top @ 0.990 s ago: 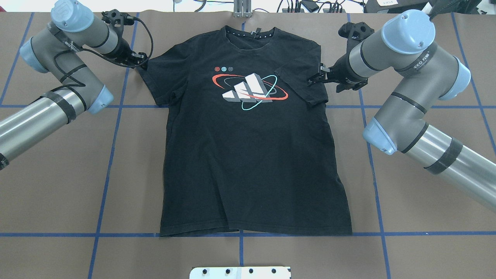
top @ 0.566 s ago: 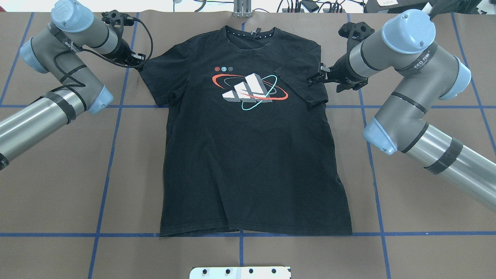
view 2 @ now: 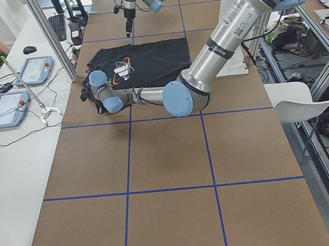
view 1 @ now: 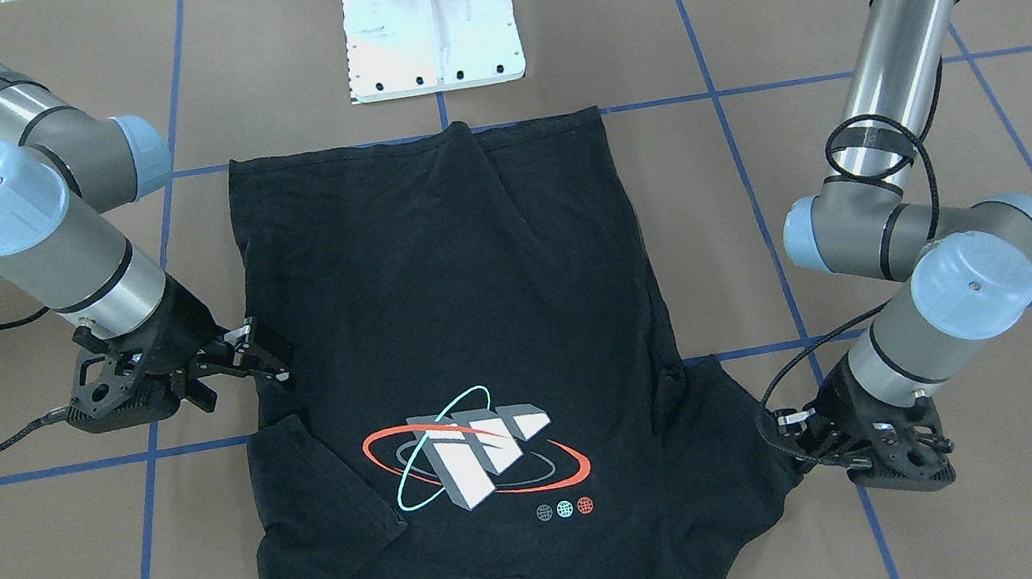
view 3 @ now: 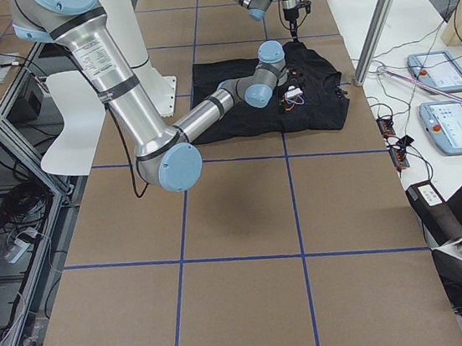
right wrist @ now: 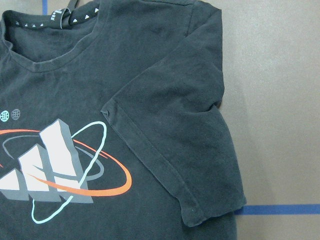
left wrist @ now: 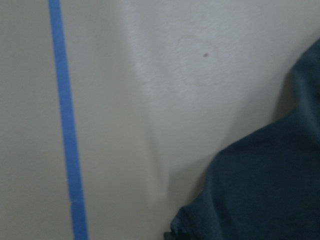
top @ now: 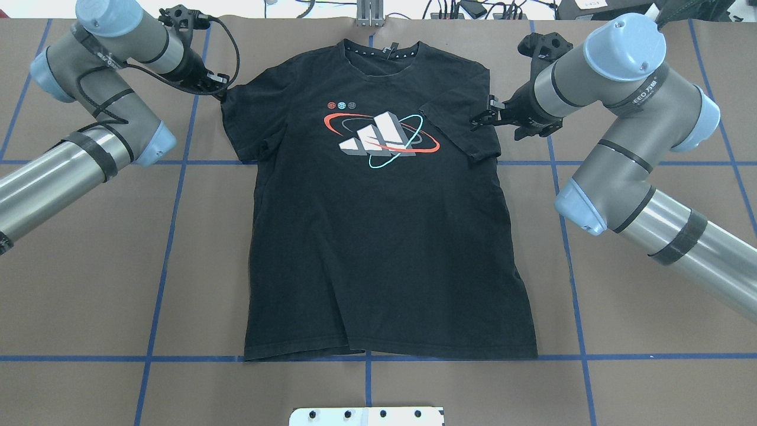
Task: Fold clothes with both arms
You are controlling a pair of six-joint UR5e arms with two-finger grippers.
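A black T-shirt [top: 378, 248] lies spread print-up on the brown table [top: 89, 296], collar away from the robot and hem toward its white base pedestal [view 1: 430, 19]; the fold looks barely begun. The right sleeve [top: 458, 127] is already turned in across the chest, its cuff edge just beside the orbit logo [top: 381, 139]; the right gripper [top: 480, 120] hangs over that sleeve's outer edge with its fingers spread and nothing between them — a release, by the look of it. On the other side the left gripper [top: 217, 84] is pressed together on the tip of the left sleeve [top: 242, 118], which is drawn out to a point toward it; the wrist camera shows dark cloth bunched at the bottom corner of its view beside a blue tape line [left wrist: 67, 150]. Judged from how the cloth lies, one sleeve is done and the second is in hand but not yet laid over; the body is flat at full length, the hem untouched along the near tape line — so the lengthwise folds that would make a tidy packet are all left to do.
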